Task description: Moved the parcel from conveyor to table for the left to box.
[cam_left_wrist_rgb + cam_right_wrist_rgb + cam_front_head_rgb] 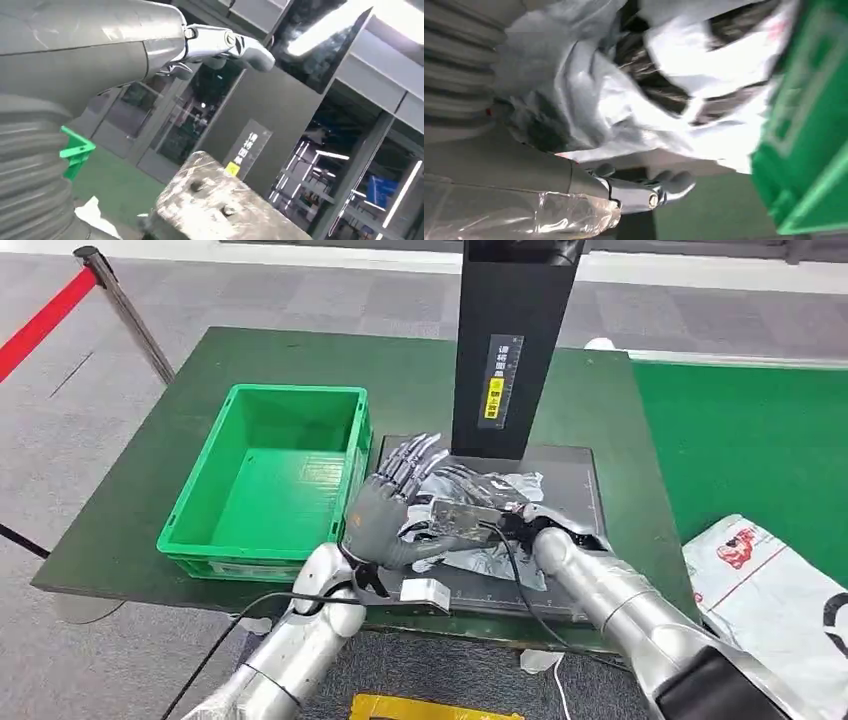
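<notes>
Handling a silver parcel (pixel 470 525) on the black plate (pixel 575 480) near the table's front edge.
Right hand (pixel 515 525) lies on the crumpled bag, its grip hidden; left hand (pixel 385 510) meets it with fingers spread apart, likely readying to take it. Beyond stands the green box (pixel 265 485), empty, by the table's left edge.

A bright green crate (pixel 265 485) is seen on a dark green table (pixel 120 530) — the parcel (pixel 480 540) is silvery-white with black markings.

black post (pixel 512 340) carries an unreadable label (pixel 497 377) with yellow sign.
</notes>
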Tool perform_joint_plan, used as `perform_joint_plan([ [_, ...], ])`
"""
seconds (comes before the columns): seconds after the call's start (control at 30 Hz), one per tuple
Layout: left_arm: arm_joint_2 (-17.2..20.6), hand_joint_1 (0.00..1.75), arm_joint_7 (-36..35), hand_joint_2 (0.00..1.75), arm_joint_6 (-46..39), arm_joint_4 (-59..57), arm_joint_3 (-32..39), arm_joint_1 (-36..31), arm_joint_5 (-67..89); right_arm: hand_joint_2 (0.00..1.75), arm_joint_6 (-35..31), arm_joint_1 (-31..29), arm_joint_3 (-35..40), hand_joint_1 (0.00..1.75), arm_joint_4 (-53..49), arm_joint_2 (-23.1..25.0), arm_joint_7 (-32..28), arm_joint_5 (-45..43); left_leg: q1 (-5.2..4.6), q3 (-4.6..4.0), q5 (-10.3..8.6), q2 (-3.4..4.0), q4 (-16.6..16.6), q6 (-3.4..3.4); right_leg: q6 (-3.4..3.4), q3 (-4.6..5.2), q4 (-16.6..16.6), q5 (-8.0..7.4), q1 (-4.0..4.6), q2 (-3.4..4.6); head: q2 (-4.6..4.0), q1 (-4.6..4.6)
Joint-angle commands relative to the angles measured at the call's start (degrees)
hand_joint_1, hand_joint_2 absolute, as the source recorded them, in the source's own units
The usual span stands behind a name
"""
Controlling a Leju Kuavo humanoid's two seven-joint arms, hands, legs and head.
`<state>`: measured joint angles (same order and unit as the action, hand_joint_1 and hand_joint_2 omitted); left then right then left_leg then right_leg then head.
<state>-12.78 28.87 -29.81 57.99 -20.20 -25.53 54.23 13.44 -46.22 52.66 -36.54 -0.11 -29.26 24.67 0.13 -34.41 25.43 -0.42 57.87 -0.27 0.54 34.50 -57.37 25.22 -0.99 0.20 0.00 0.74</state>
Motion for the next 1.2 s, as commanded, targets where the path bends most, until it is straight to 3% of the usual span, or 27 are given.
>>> perform_joint_plan([
  [0.03,1.72,0.0,-0.53,1.75,-1.8,-5.73,2.05,-6.78,-0.41,0.0,5.85,3.75,-11.49,0.0,-5.77,-4.97,-3.15,-9.3,0.09,0.07,-0.03,-0.24,-0.04,-0.03,-0.06,-0.2,0.09,0.03,0.1,-0.3,0.0,0.0],
  [0.2,2.16,0.0,-1.09,1.75,-2.14,-7.22,1.4,-7.4,-0.73,0.0,4.07,8.96,-21.58,0.0,-12.47,-6.73,-0.8,-15.16,0.04,0.07,-0.04,-0.2,-0.06,-0.01,-0.03,-0.18,0.09,0.0,0.06,-0.26,0.0,0.02],
  [0.3,2.56,0.0,-0.83,1.75,-3.08,-9.72,0.76,-7.3,-0.98,0.0,0.51,17.04,-30.56,0.0,-20.29,-7.32,-0.51,-16.68,0.06,0.11,-0.02,-0.25,-0.07,-0.01,0.0,-0.24,0.13,0.01,0.07,-0.28,0.0,0.0],
  [0.43,2.6,0.0,-0.05,1.75,-3.82,-12.2,0.96,-6.25,-3.02,0.0,-11.36,22.6,-42.34,0.0,-24.53,-4.31,2.09,-18.36,0.05,0.17,0.0,-0.28,-0.11,-0.01,-0.02,-0.34,0.18,0.03,0.06,-0.3,0.0,0.02],
  [0.53,1.86,0.0,0.78,1.75,-3.75,-15.51,0.98,-6.27,-4.69,0.0,-14.3,26.32,-46.57,0.0,-27.25,-3.16,2.55,-21.84,0.04,0.3,0.01,-0.3,-0.21,-0.02,-0.07,-0.47,0.26,0.05,0.07,-0.34,0.0,0.0],
  [0.57,1.41,0.0,1.36,1.75,-3.84,-16.94,1.17,-6.0,-5.74,0.0,-17.91,27.78,-47.0,0.0,-28.62,-2.95,1.13,-19.57,0.06,0.27,0.02,-0.26,-0.17,-0.03,-0.07,-0.44,0.24,0.04,0.09,-0.3,0.0,0.02],
  [0.63,1.15,0.0,2.14,1.75,-4.43,-18.29,1.15,-5.93,-6.33,0.0,-16.8,28.77,-48.06,0.0,-29.5,-2.29,1.28,-22.14,0.11,0.56,-0.02,-0.35,-0.43,-0.06,-0.13,-0.78,0.53,0.02,0.15,-0.43,0.0,0.02],
  [0.67,0.65,0.0,2.79,1.75,-2.6,-19.5,1.63,-5.62,-8.15,0.0,-20.7,30.19,-48.9,0.0,-30.81,-2.1,0.17,-21.01,0.1,0.42,-0.03,-0.46,-0.36,-0.04,-0.08,-0.67,0.44,0.03,0.13,-0.49,0.0,0.02],
  [1.0,0.52,0.0,3.09,1.75,-2.91,-20.47,1.47,-5.58,-8.15,0.0,-20.89,31.02,-49.62,0.0,-32.08,-1.91,0.47,-22.19,0.04,0.14,0.03,-0.09,-0.08,0.0,-0.02,-0.26,0.17,-0.01,0.06,-0.14,0.0,0.02],
  [1.2,-1.2,0.0,4.95,1.75,0.74,-30.32,0.95,-7.33,-10.71,0.0,-19.81,33.79,-51.33,0.0,-33.24,-1.14,-1.2,-28.06,0.05,0.22,0.0,-0.26,-0.14,-0.01,-0.02,-0.36,0.22,0.03,0.07,-0.3,0.0,0.02],
])
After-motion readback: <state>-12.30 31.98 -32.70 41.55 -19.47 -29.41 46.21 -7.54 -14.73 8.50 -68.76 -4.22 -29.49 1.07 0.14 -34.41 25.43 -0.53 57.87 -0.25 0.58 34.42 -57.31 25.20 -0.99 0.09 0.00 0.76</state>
